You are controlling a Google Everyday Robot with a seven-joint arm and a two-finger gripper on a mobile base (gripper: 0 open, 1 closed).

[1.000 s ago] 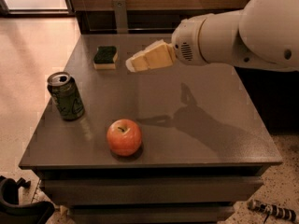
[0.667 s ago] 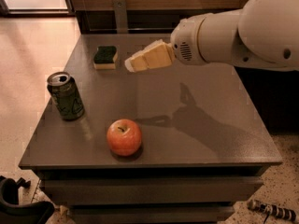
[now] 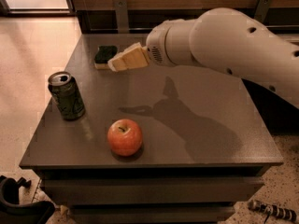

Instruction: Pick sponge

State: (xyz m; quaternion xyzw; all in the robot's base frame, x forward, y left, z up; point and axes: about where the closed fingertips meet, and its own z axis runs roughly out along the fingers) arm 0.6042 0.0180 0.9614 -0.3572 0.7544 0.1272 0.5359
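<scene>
Pale yellow blocky gripper hung over far-left part of dark grey square table, tip just beside small rectangular sponge, dark green top over pale foam. Contact: could not tell. Gripper open or closed: could not tell either. Sponge lay flat near table's back edge. Green drink can stood upright at left. Red apple sat near front, well apart from sponge. Bulky white arm reached in from right.

The gripper, in front of the sponge, hides its right corner; the right edge cuts the arm.
</scene>
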